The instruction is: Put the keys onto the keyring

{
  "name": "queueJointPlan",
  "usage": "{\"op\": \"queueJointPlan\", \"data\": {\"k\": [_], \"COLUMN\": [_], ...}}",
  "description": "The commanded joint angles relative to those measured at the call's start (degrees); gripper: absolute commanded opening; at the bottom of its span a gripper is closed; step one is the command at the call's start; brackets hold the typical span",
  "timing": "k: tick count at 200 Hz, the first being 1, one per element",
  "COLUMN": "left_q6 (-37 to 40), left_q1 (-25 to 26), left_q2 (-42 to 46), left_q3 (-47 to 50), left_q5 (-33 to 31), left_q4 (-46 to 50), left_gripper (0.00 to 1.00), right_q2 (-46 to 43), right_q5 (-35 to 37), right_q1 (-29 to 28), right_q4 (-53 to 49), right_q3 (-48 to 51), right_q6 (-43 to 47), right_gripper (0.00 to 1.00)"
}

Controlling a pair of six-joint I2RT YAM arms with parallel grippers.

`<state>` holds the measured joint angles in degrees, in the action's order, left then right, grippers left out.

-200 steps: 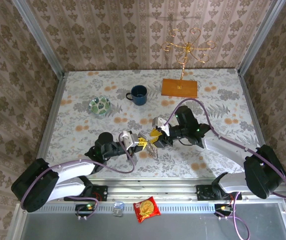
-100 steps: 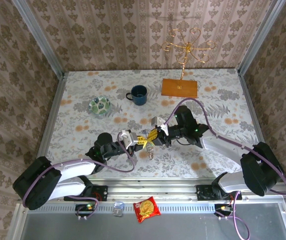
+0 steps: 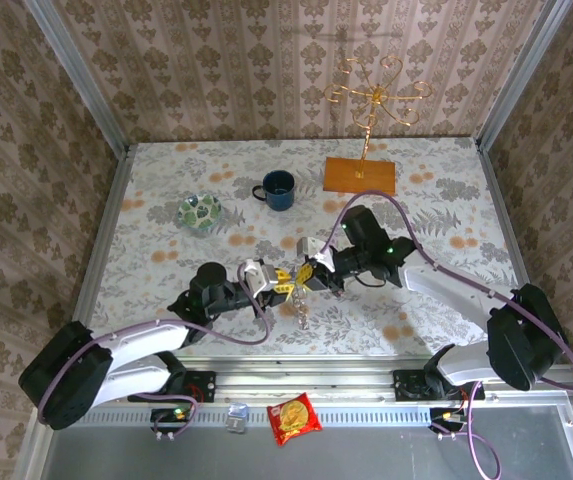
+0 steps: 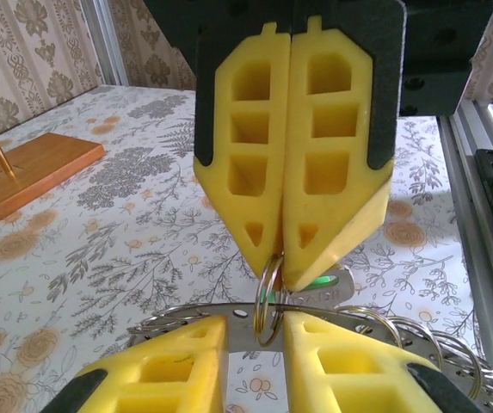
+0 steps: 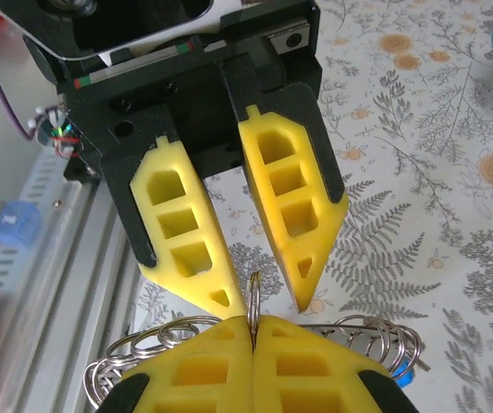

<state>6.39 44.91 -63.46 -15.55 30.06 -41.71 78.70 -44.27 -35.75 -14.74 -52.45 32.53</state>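
Note:
Over the table's near middle, my left gripper [image 3: 283, 284] and right gripper [image 3: 309, 274] meet tip to tip. The keyring [image 3: 303, 306] hangs just below them. In the left wrist view the keyring's flat metal band [image 4: 239, 331] crosses my left gripper [image 4: 255, 320], whose jaws stand slightly apart. My right gripper [image 4: 272, 260] is shut on a small split ring [image 4: 269, 303] threaded on that band. A green key head [image 4: 322, 280] shows behind its fingertips. In the right wrist view my right gripper [image 5: 253, 323] pinches the split ring [image 5: 253, 292], and a blue key [image 5: 403, 379] peeks at the lower right.
A blue mug [image 3: 278, 189] and a green-patterned glass dish [image 3: 199, 211] stand at the back left. The gold wire stand on its wooden base [image 3: 360, 175] is at the back right. A red snack packet [image 3: 294, 417] lies in front of the rail.
My right gripper has closed onto the small split ring. The left jaws, shut before, have parted a little.

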Motion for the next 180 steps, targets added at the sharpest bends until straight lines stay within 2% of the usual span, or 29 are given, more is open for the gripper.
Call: {"op": "queueJointPlan", "data": {"k": [1,79,99,119,142,180], "left_q6": [3.87,5.20,5.11,4.78,4.51,4.24], "left_q1": [-0.18,-0.21,-0.17,-0.17,-0.17,-0.17], "left_q2": [1.32,1.94,2.03,2.00,2.20,2.16], "left_q3": [-2.77,-5.18,-5.19,-5.03,-4.51,-4.05], "left_q5": [0.60,2.36,2.86,3.38,3.58,3.33], "left_q4": [6.51,9.76,9.78,9.59,9.41,8.45], "left_gripper": [0.23,0.20,0.19,0.24,0.25,0.19], "right_q2": [0.67,5.91,5.88,5.39,4.63,4.70], "right_q5": [2.75,12.04,12.70,12.98,12.21,11.31], "right_q1": [-1.59,-6.31,-6.49,-6.51,-6.26,-6.19], "right_q4": [-9.60,-21.17,-21.38,-20.83,-19.48,-19.36], "right_q3": [-4.66,-12.36,-12.60,-12.64,-12.18,-11.89], "right_q6": [7.67,15.52,15.79,15.27,14.59,14.25], "right_gripper": [0.00,0.00,0.00,0.00,0.00,0.00]}}
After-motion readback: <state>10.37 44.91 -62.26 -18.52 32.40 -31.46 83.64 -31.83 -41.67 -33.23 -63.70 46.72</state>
